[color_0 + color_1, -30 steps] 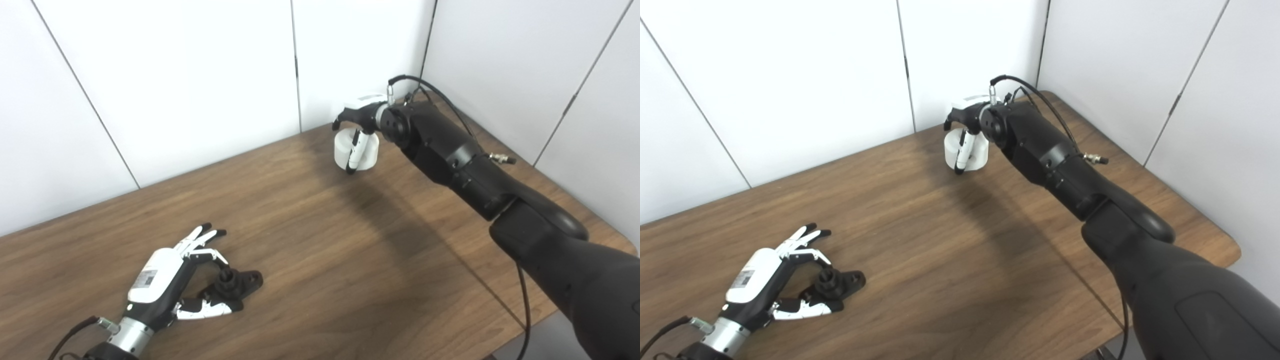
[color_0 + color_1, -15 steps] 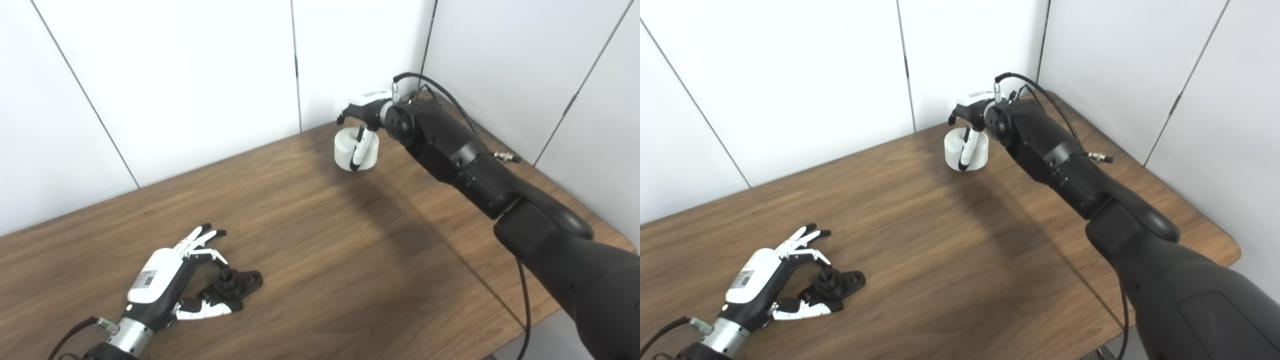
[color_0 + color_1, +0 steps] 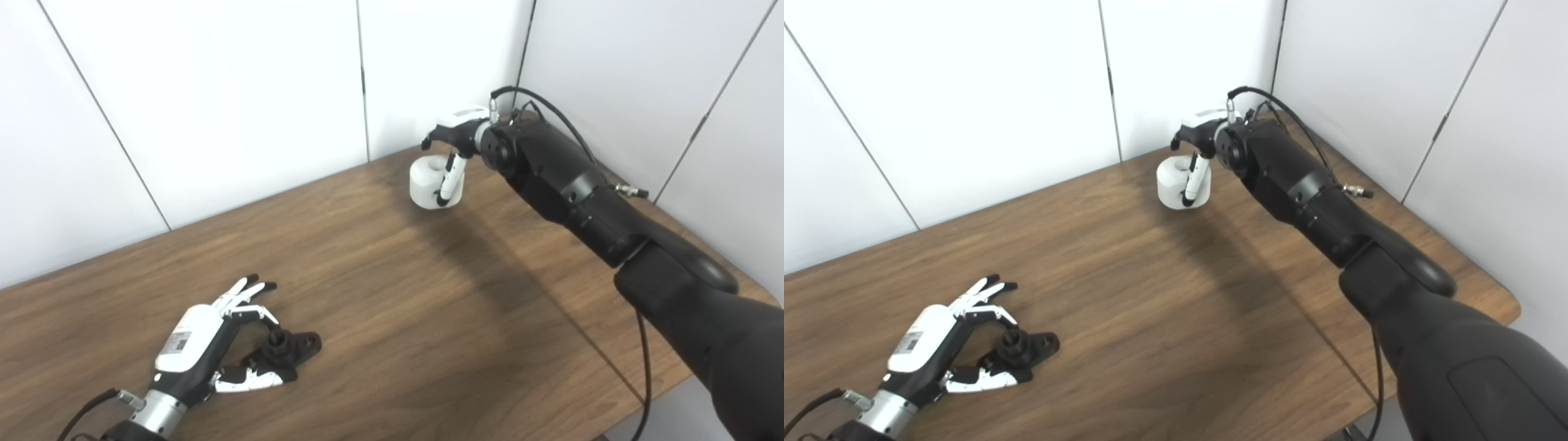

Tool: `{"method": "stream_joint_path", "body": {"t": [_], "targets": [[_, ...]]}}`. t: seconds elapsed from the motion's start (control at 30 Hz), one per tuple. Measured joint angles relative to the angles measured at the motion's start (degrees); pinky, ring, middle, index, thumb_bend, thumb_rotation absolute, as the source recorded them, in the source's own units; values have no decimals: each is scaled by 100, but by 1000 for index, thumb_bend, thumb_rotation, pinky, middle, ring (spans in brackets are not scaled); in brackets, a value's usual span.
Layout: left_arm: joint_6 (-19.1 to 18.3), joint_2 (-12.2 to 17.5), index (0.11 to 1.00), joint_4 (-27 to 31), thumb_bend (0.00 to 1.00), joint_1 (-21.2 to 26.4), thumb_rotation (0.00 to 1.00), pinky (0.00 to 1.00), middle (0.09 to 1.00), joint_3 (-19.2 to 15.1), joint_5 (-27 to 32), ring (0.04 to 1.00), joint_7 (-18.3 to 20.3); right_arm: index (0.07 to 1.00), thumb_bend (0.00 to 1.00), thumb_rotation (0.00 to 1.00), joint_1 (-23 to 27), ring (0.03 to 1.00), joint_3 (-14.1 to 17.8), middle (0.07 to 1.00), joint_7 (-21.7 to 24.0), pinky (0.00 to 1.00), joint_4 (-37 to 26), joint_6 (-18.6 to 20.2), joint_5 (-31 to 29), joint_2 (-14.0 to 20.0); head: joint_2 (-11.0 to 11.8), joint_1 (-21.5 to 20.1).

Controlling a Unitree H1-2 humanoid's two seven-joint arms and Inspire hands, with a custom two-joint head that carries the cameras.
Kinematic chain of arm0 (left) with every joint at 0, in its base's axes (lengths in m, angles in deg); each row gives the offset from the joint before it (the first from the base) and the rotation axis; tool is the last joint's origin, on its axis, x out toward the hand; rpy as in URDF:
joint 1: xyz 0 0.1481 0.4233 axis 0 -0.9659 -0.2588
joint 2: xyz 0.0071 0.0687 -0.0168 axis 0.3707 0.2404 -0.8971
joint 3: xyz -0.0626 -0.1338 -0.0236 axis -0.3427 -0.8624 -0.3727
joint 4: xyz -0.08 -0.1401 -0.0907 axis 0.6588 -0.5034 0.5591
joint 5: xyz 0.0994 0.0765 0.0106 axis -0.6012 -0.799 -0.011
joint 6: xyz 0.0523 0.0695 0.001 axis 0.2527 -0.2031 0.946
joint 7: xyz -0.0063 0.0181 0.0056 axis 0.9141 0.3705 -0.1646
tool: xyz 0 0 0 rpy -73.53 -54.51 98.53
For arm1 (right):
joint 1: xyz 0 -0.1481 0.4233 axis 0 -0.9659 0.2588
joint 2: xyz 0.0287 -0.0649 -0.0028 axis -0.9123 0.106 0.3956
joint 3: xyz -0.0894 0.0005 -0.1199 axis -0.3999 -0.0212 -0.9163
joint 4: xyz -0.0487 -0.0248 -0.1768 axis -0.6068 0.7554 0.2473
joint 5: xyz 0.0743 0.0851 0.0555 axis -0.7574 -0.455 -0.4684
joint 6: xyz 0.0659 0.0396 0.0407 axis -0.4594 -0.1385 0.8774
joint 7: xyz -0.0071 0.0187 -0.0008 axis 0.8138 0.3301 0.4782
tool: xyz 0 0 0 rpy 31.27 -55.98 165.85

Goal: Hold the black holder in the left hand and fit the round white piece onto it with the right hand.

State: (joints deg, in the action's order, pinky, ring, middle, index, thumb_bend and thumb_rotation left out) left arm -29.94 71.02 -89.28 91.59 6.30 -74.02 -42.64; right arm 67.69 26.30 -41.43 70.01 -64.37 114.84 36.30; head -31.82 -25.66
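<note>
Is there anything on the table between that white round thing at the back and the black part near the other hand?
Nothing visible. Between the round white piece under the right hand and the black holder by the left hand, only bare wooden table shows.

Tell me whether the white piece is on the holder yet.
Not yet: the round white piece sits across the table from the black holder.

Layout on the table point(image 3: 392, 294)

The holder point(image 3: 286, 350) was lain between the left hand's point(image 3: 202, 343) fingers point(image 3: 251, 315) and thumb, near the front left. The round piece point(image 3: 432, 182) was set at the far edge, under the right hand's point(image 3: 456, 131) fingers.
</note>
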Motion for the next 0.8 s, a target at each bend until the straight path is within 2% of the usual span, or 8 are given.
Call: {"method": "stream_joint_path", "body": {"t": [0.3, 0.5, 0.6, 0.67, 0.7, 0.77, 0.8], "targets": [[0, 20, 481, 58, 525, -38, 64, 920, 907, -32, 5, 976, 32, 841, 926, 280, -47, 975, 4, 955, 3, 924, -22, 20, 2, 2, -35, -17], [-1, 37, 481, 85, 525, -57, 63, 922, 905, -44, 5, 977, 37, 826, 930, 295, -47, 968, 6, 949, 3, 911, -28, 20, -1, 2, -53, -18], [-1, 43, 481, 103, 525, -68, 63, 921, 904, -50, 4, 980, 41, 781, 936, 289, -48, 958, 6, 940, 3, 891, -38, 20, -2, 1, -53, -9], [-2, 50, 481, 115, 525, -77, 64, 920, 905, -55, 4, 980, 50, 710, 923, 275, -55, 952, 6, 928, 3, 891, -66, 20, -1, 1, -70, 17], [-2, 53, 481, 121, 525, -81, 64, 921, 906, -57, 4, 980, 54, 657, 907, 261, -62, 944, 6, 913, 2, 890, -91, 19, 0, 1, -70, 18], [-2, 56, 481, 131, 525, -90, 64, 921, 906, -66, 4, 978, 66, 524, 623, 177, -86, 912, 6, 865, -18, 871, -162, 2, 3, 1, -79, 18], [-2, 56, 481, 132, 525, -91, 64, 921, 906, -70, 4, 977, 70, 516, 604, 171, -105, 909, 7, 860, -85, 869, -178, -14, 5, 1, -79, 18]]}}
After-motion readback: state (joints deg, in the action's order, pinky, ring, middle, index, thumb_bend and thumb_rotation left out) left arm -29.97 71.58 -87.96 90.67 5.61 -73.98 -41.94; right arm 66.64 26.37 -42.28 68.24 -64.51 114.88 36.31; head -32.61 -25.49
